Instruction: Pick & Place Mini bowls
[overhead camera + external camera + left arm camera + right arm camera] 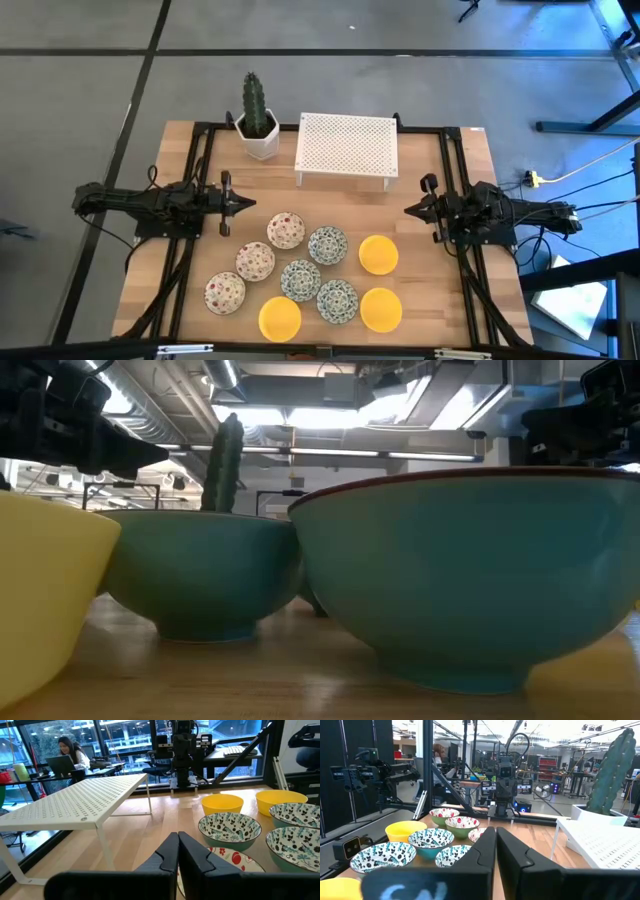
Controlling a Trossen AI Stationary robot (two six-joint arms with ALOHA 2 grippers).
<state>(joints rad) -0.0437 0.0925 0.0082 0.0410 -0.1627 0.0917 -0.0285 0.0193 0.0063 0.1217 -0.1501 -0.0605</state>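
Nine mini bowls stand on their bases on the wooden table, between my two arms and toward the near edge. Three are yellow (378,254), three white with red specks (285,230) and three with a blue-green pattern (327,245). My left gripper (245,204) hangs level and shut at the table's left, above the surface, pointing right toward the bowls. My right gripper (408,210) hangs level and shut at the right, pointing left. Their own wrist views show the shut fingers of my left gripper (177,837) and my right gripper (495,831) with nothing between them.
A white perforated rack (346,148) stands on thin legs at the far middle. Left of it is a white pot with a cactus (259,125). Black rails (452,170) run along both sides of the table. A person sits at a desk (67,752) beyond the table.
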